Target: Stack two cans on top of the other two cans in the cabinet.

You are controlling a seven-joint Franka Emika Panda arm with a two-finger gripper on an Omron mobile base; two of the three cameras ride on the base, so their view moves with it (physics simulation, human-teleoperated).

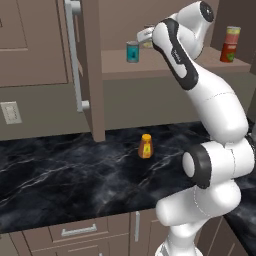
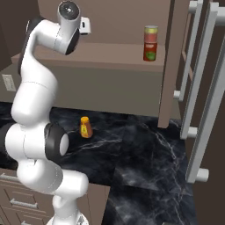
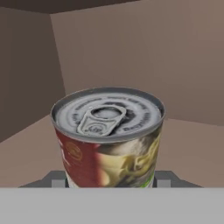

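In the hand view my gripper (image 3: 110, 180) is shut on a can (image 3: 108, 144) with a white-and-red label and a silvery pull-tab lid; a fingertip (image 3: 57, 178) shows at each side of its base. From the left base view the gripper (image 1: 145, 36) hangs inside the open cabinet (image 1: 92, 60), just right of and slightly above the teal-blue can (image 1: 132, 51) on the shelf. At the shelf's right end a red-and-yellow can (image 1: 232, 35) stands stacked on a red can (image 1: 228, 52). That stack (image 2: 150, 43) also appears in the right base view, well right of the gripper (image 2: 83, 25).
A small orange bottle (image 1: 145, 146) stands on the black marble counter (image 1: 60, 175) below the cabinet. The cabinet's doors with long silver handles (image 2: 193, 88) stand open at either side. Drawers (image 1: 80, 231) run under the counter edge.
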